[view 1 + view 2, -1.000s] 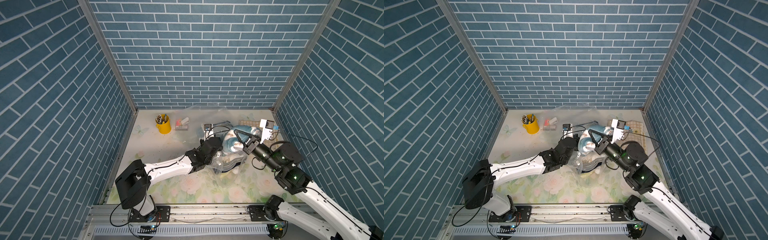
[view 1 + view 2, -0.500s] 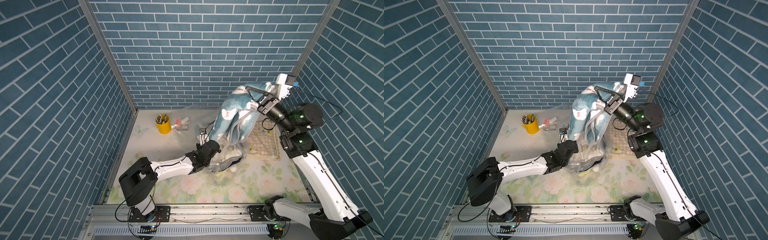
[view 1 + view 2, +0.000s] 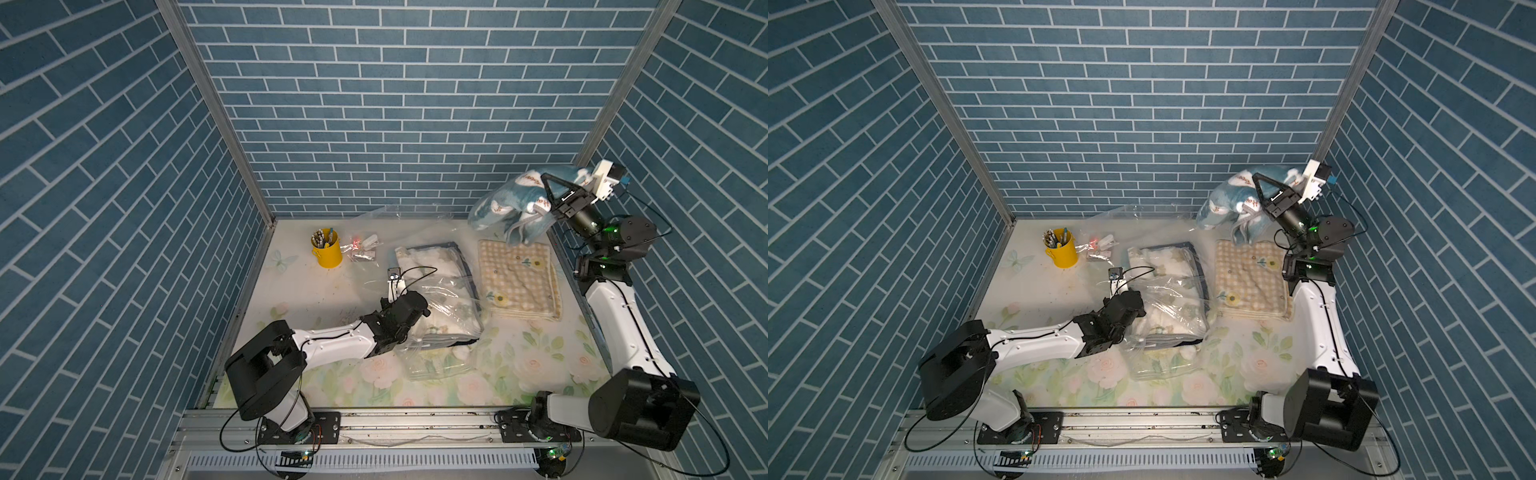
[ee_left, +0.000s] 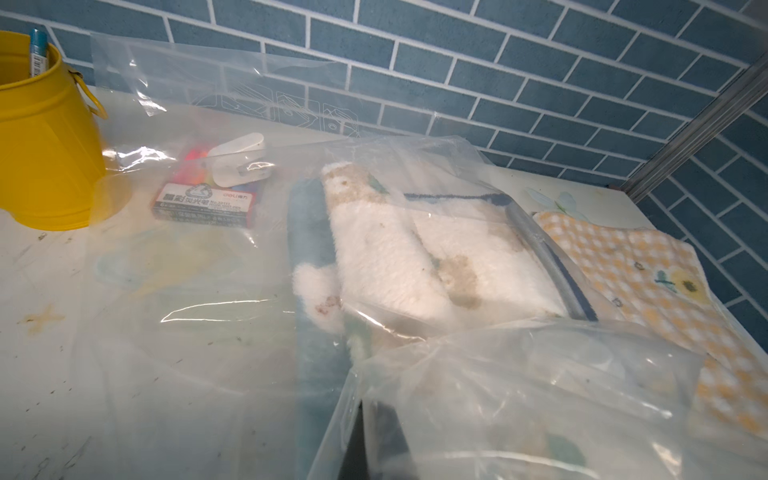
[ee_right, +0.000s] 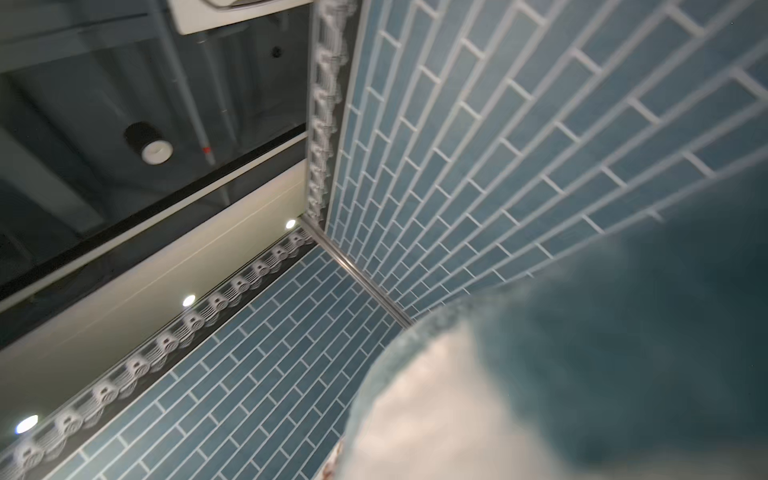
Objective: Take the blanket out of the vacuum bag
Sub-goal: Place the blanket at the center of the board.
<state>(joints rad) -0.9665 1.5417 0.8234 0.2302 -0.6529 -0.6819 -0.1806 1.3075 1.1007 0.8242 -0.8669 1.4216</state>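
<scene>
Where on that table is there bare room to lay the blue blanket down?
Bare table shows at the front right, between the checked cloth, the bag and the front rail. Another patch lies between the yellow cup and the left arm. The middle and back right are crowded.

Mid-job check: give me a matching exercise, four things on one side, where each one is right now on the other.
1 blue blanket
2 yellow cup
3 checked cloth
4 vacuum bag

a flat on the table, right side
b mid-table, white blanket inside
c hanging in the air
d far left

Pairs: 1-c, 2-d, 3-a, 4-b
</scene>
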